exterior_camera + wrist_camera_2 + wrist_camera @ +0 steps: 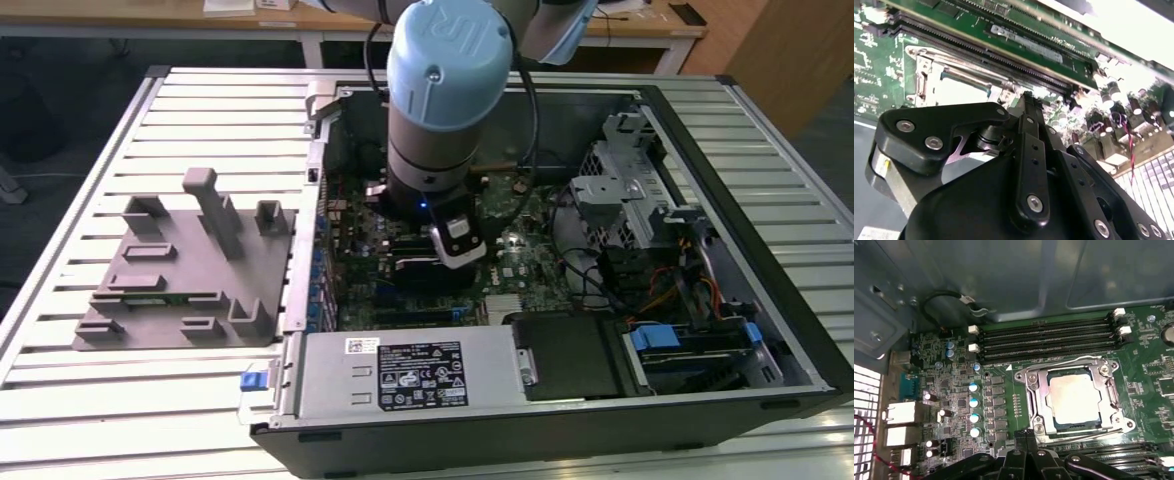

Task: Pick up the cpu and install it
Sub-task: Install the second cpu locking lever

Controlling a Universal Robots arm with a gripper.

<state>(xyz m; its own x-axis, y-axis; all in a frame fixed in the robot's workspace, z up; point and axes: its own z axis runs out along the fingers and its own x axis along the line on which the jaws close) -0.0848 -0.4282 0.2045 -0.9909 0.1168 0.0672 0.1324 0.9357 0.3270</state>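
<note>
room above: open case [747, 330] is leaving the motherboard [954, 390] reachable from the top | at socket: cpu [1074, 400] is sitting inside the metal socket frame [1030, 390], frame rim is standing around it | beside: memory slots [1044, 342] are lying just beside the frame | gripper [1026, 437] is hanging near the frame edge | drive cage [627, 190] is crowding the exterior view's right

The arm [447, 90] is standing upright, wrist pointing down at a slight tilt, and the gripper [1026, 432] is hanging with fingertips pressed together, holding nothing.
</note>
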